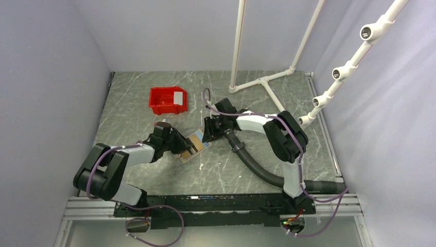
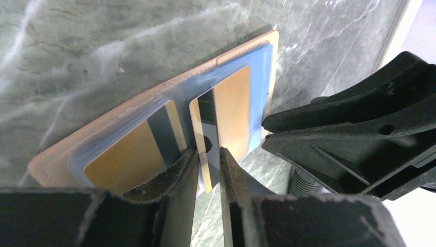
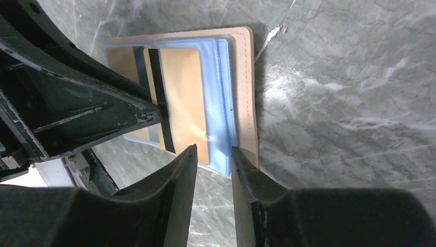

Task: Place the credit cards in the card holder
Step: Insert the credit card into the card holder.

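Note:
The tan card holder lies flat mid-table, a pale blue clear sleeve on top. In the left wrist view, one gold-brown card with a dark stripe sits in the sleeve. My left gripper is part open at the near corner of a second gold-brown card, which is partly in the sleeve. My right gripper is narrowly open, its tips at the edge of the sleeve and holder, pinching nothing. In the top view, the left gripper and right gripper flank the holder.
A red bin stands behind the holder, with a whitish-grey flat piece at its right end. A white pipe frame stands at the back right. A black corrugated hose runs along the right arm.

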Controlling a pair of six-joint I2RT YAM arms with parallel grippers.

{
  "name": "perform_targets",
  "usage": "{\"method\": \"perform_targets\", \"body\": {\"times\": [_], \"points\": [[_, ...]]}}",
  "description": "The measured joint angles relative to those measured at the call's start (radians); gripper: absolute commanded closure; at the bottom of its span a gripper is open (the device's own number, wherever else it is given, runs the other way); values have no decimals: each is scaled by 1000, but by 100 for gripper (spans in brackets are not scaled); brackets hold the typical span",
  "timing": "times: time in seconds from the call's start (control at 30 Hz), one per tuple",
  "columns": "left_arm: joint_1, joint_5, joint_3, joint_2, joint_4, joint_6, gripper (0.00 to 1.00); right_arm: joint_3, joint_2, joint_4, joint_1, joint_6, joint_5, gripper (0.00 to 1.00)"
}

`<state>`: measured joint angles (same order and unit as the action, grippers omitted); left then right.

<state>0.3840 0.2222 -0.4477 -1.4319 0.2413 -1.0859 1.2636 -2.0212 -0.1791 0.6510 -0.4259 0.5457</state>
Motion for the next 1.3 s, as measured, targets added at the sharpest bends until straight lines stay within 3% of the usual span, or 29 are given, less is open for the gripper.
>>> {"method": "perform_targets", "body": {"times": [0.57,0.7,0.9,1.3], "points": [[11,154,-50,-201,233,-35,73,-58,6,81,2,-58,62,71],[21,151,-50,-186,216,-34,68,-64,22,61,1,-55,37,61],[25,185,-48,-150,179,-25,70,-63,68,-23,-2,-8,-47,49],[27,261,-83,-230,209,-26,69,-53,86,-75,-3,37,-94,53]]}}
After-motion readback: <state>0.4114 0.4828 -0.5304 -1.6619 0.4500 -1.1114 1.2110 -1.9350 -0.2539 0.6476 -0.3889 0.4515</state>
